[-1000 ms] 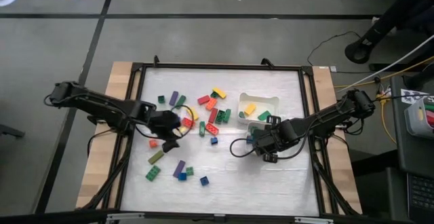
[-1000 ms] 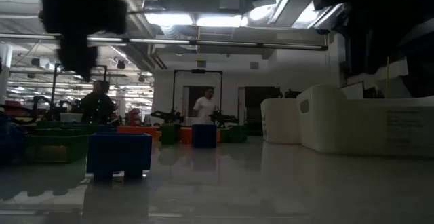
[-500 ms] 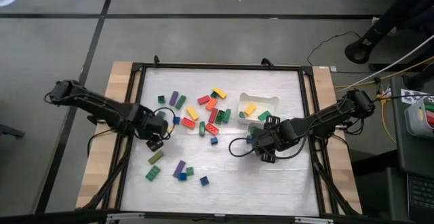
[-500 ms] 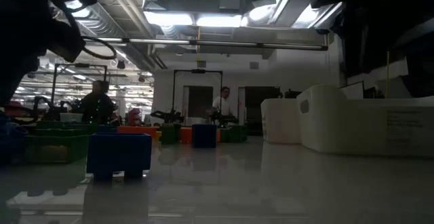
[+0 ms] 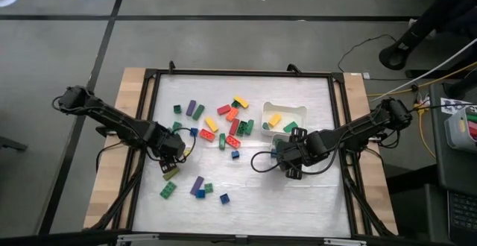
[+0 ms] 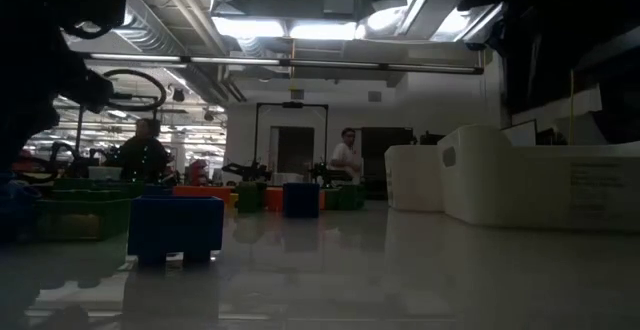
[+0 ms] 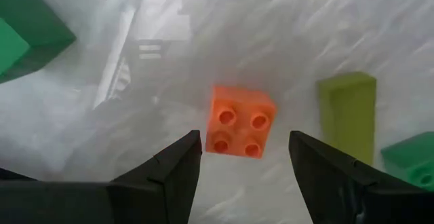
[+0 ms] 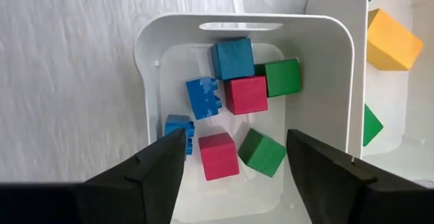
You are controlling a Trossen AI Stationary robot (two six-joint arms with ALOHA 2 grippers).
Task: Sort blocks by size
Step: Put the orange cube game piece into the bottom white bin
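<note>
Loose blocks (image 5: 227, 123) in several colours lie scattered on the white mat. My left gripper (image 5: 170, 159) points down, open, over an orange cube (image 7: 239, 122) that lies studs up on the mat. The fingers (image 7: 178, 161) stand on either side of the cube without touching it. An olive bar (image 7: 347, 112) and a green brick (image 5: 168, 190) lie close by. My right gripper (image 8: 235, 134) hangs open and empty above a white tray (image 8: 244, 22) holding several blue, red and green cubes.
A second white tray (image 5: 302, 108) at the mat's far right holds a yellow bar (image 8: 392, 41) and green bars. A purple bar (image 5: 197, 185) and a blue cube (image 5: 224, 198) lie near the front. A black frame (image 5: 149, 127) borders the mat. People stand in the room behind.
My left gripper has moved from the edge of the block pile toward the table's left and near edges and downward, tipping until it points straight down over the orange cube. In the room behind, a person has walked to the right.
</note>
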